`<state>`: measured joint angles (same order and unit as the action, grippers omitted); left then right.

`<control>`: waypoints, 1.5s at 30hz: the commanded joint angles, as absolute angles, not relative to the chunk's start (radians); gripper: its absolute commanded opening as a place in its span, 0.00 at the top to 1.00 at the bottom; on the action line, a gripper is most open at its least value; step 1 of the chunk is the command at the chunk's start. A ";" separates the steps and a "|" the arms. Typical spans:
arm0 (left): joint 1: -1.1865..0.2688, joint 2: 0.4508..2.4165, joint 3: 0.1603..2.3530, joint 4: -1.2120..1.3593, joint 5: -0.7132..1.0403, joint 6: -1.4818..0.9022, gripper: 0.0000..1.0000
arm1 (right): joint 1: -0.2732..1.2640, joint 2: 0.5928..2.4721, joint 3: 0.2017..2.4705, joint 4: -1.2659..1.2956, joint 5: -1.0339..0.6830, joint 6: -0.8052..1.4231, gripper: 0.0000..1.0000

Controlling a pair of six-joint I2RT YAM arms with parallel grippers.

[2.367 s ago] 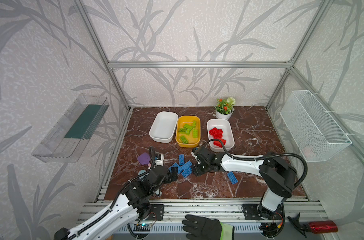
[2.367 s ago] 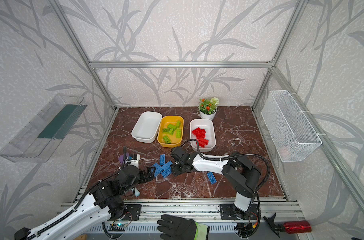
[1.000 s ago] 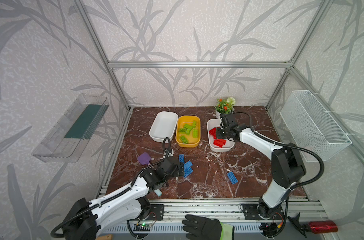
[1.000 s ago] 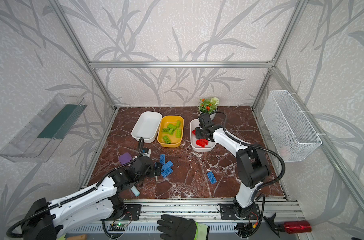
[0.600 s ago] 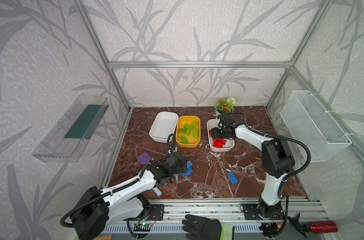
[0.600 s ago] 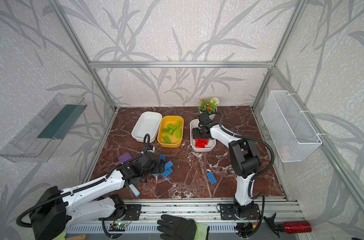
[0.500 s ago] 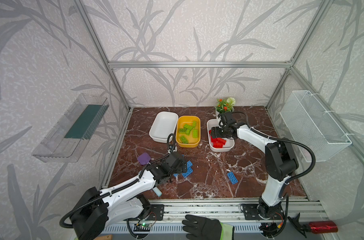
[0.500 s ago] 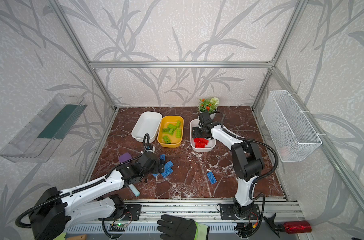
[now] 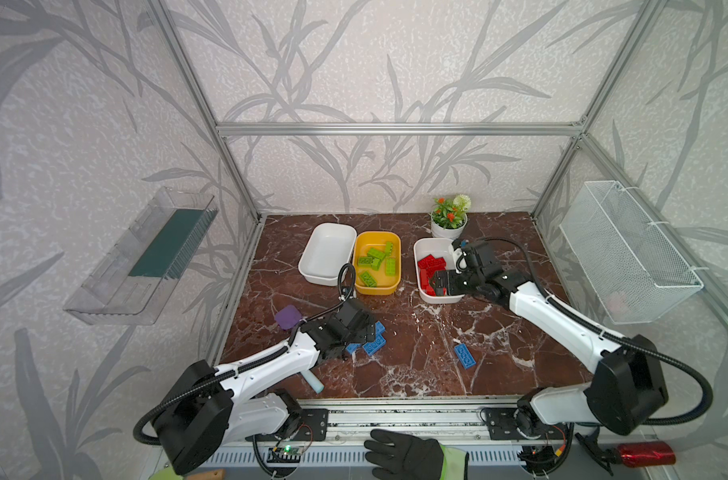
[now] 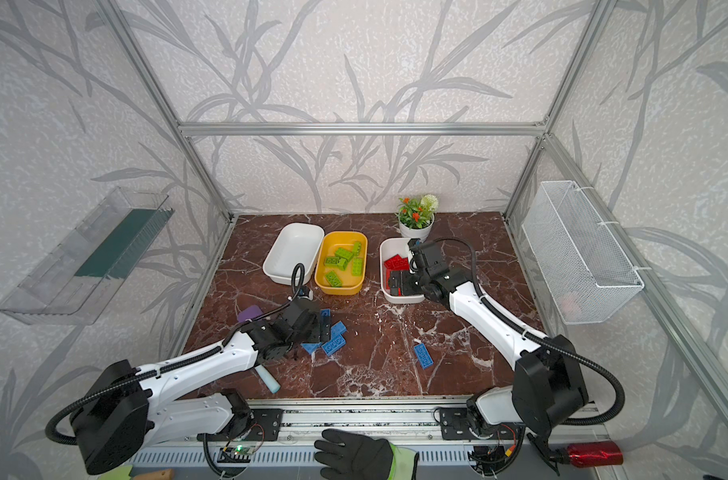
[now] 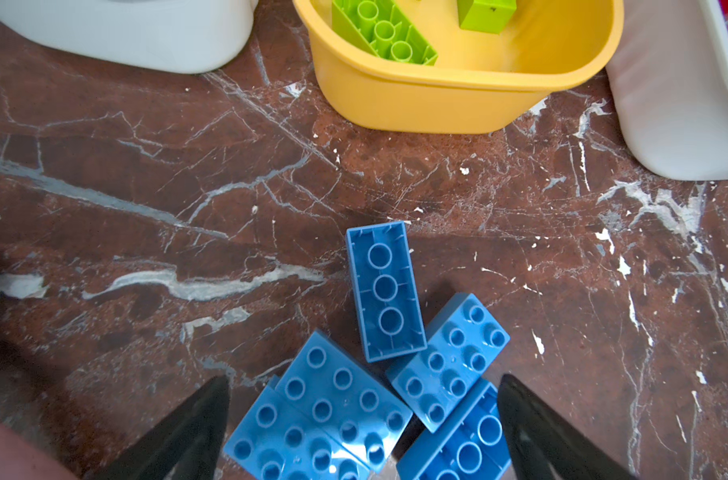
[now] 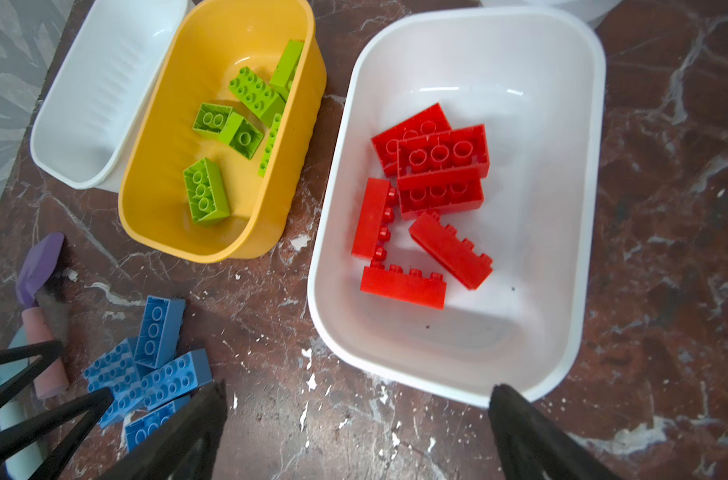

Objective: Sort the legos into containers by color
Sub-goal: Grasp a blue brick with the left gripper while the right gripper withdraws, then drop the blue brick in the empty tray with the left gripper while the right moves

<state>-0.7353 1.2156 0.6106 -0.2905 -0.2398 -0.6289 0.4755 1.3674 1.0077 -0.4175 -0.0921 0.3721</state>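
Several blue legos (image 9: 374, 343) lie in a pile on the marble floor, also in the left wrist view (image 11: 389, 291). My left gripper (image 9: 364, 328) (image 11: 363, 380) hangs open right over them, a finger on each side of the pile. One more blue lego (image 9: 465, 356) lies apart to the right. Of the containers, the left white tub (image 9: 327, 253) is empty, the yellow tub (image 9: 376, 287) holds green legos (image 9: 374, 259), and the right white tub (image 12: 453, 374) holds red legos (image 12: 437, 166). My right gripper (image 9: 437, 284) (image 12: 358, 387) is open and empty above that tub's near end.
A flower pot (image 9: 448, 226) stands behind the right tub. A purple shovel (image 9: 288, 317) and a teal handle (image 9: 312, 380) lie left of the blue pile. A wire basket (image 9: 628, 257) hangs on the right wall. An empty glove lies at the front rail.
My right gripper went from the floor's middle to the right white tub and has opened its jaws there. My left gripper has moved over the blue pile, staying open.
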 commanded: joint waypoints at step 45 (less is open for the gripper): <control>-0.566 1.379 0.939 -0.488 -0.294 -0.556 0.77 | 0.500 1.052 0.775 -0.410 -0.178 0.433 0.01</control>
